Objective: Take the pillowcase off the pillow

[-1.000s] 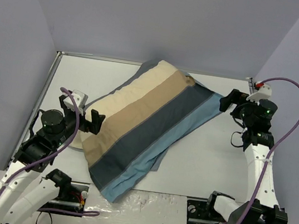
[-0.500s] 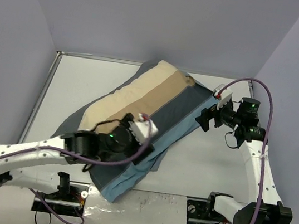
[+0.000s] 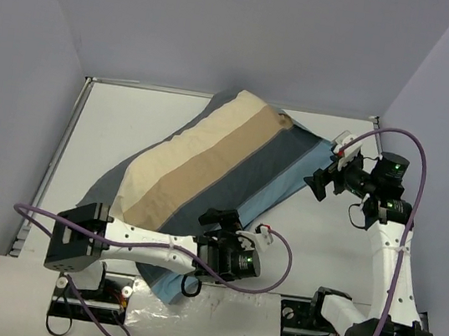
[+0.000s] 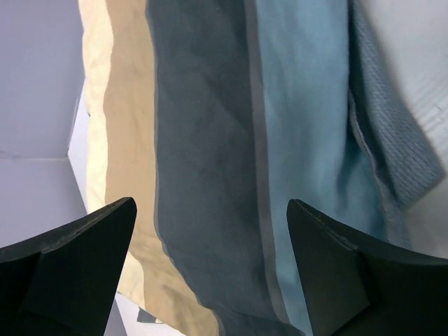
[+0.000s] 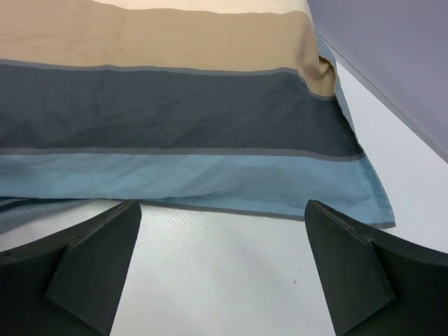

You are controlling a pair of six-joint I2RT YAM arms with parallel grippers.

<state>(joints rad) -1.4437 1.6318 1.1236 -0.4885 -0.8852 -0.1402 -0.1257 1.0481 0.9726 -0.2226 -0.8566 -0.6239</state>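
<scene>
The pillowcase (image 3: 215,175), striped cream, tan, dark slate and light blue, lies plump and slanting across the white table (image 3: 122,119). The pillow is hidden inside it. My left gripper (image 3: 222,217) hovers open over the pillowcase's near end. In the left wrist view its jaws (image 4: 210,206) stand wide above the slate and blue stripes (image 4: 210,126), holding nothing. Grey-blue cloth (image 4: 392,140) shows at that edge. My right gripper (image 3: 320,182) is open beside the light blue far-right corner. In the right wrist view (image 5: 224,204) it sits well above bare table, just short of the blue edge (image 5: 210,178).
Grey walls (image 3: 229,25) close the table at the back and both sides. The left arm (image 3: 146,241) stretches across the near edge in front of the pillowcase. A purple cable (image 3: 415,163) loops by the right arm. Bare table (image 3: 305,248) lies right of the pillowcase.
My left arm swung from the table's left side across to the pillowcase's near end. The right gripper came in toward the light blue corner. The pillowcase kept its place.
</scene>
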